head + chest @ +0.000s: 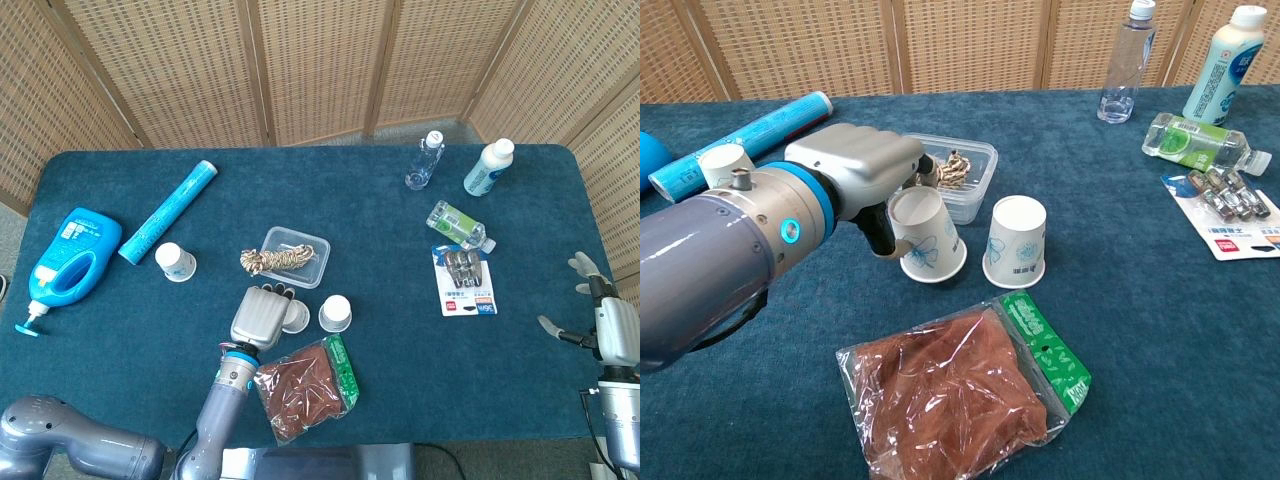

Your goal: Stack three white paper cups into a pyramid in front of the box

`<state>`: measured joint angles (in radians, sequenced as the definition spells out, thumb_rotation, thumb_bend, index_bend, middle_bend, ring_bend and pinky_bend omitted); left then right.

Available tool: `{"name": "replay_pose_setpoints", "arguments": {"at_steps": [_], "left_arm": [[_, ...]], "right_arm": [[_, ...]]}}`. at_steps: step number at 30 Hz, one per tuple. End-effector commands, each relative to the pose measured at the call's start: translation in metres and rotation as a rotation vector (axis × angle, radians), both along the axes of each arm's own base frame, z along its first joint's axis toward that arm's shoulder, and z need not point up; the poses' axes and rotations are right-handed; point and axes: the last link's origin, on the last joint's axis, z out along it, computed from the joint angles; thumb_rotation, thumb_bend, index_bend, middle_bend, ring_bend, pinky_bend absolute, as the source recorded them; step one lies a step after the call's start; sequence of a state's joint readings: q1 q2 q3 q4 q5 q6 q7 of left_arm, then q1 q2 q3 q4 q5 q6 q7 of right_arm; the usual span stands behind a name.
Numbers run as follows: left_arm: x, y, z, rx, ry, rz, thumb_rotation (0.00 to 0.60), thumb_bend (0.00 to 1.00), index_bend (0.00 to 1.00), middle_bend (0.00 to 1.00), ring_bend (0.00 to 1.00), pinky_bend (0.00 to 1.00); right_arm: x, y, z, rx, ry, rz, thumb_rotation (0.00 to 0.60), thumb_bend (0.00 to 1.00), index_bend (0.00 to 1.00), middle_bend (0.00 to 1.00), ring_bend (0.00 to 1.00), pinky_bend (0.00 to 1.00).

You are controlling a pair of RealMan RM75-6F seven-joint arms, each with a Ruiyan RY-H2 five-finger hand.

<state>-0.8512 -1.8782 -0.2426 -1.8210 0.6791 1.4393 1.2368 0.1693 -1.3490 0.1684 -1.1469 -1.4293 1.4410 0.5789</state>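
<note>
My left hand [865, 175] [262, 315] holds an upside-down white paper cup [926, 235] [294, 317], tilted, just in front of the clear plastic box [962, 178] [297, 257]. A second cup [1017, 241] [335, 313] stands upside down on the cloth right beside it. The third cup [175, 262] [724, 165] stands upside down further left, near the blue tube. My right hand [592, 325] hovers with spread fingers at the table's right edge, holding nothing, seen only in the head view.
The box holds a coil of rope [270, 260]. A bag of brown stuff [960, 390] lies in front of the cups. A blue tube [168, 211] and detergent bottle [66, 257] lie left. Bottles [488, 167] and a battery pack [465, 280] sit right.
</note>
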Motion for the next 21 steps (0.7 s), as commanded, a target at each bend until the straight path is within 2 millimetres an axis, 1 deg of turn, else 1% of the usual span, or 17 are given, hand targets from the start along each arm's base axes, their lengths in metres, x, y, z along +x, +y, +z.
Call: {"name": "replay_pose_setpoints", "arguments": {"at_steps": [1, 12, 21], "left_arm": [[0.002, 0.002, -0.002, 0.007, 0.009, 0.003, 0.600, 0.36, 0.32, 0.37, 0.41, 0.60], [0.003, 0.005, -0.013, -0.003, 0.025, 0.013, 0.600, 0.36, 0.32, 0.37, 0.41, 0.60], [0.008, 0.008, -0.019, 0.010, -0.018, 0.012, 0.600, 0.36, 0.32, 0.37, 0.41, 0.59]], "right_arm": [[0.000, 0.000, 0.000, 0.001, -0.001, -0.001, 0.600, 0.00, 0.07, 0.22, 0.21, 0.35], [-0.003, 0.000, -0.001, 0.007, -0.007, -0.008, 0.600, 0.00, 0.07, 0.22, 0.21, 0.35], [-0.004, 0.000, -0.004, 0.020, -0.007, -0.012, 0.600, 0.00, 0.07, 0.22, 0.21, 0.35]]}}
